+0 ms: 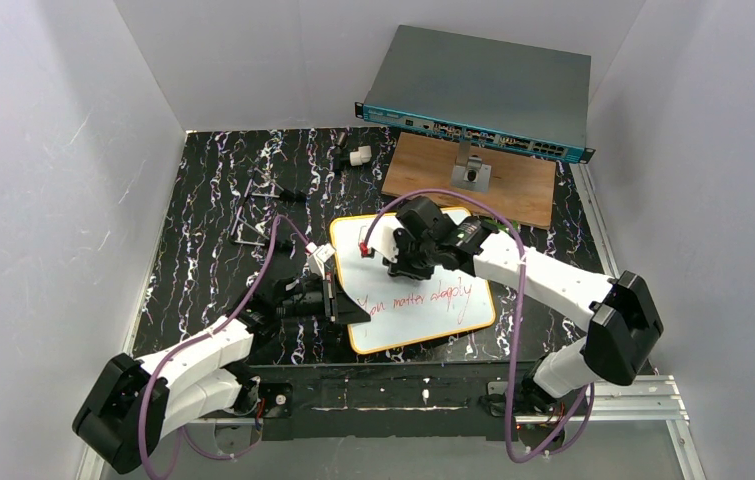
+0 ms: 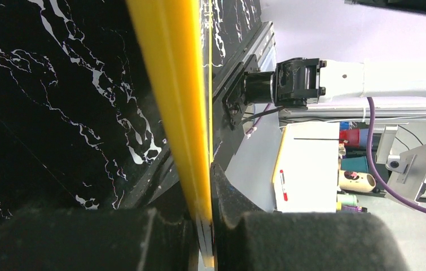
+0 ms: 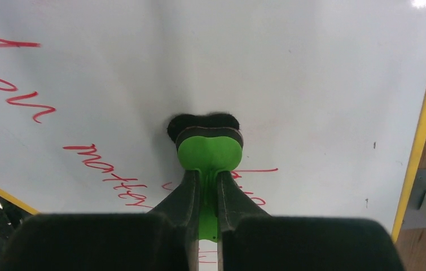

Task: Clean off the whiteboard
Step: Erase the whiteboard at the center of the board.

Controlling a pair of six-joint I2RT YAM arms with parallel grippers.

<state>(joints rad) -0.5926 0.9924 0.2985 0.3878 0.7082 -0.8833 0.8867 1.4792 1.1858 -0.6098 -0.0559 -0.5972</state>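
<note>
The whiteboard [image 1: 423, 322] lay on the table [image 1: 213, 200], under both grippers. The left gripper [image 2: 202, 226] was clenched on the board's yellow rim. The right gripper [image 3: 209, 197] grasped a green eraser [image 3: 209, 151], with its dark felt pressed on the board. Ahead and right of the eraser the surface was clean. On its near side, red writing [image 3: 106, 169] remained. I judged the erasing partly done, with several words left.

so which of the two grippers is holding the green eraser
The right gripper: it pinches the green black-padded eraser against the yellow-rimmed whiteboard. The left gripper clamps the board's edge.
</note>
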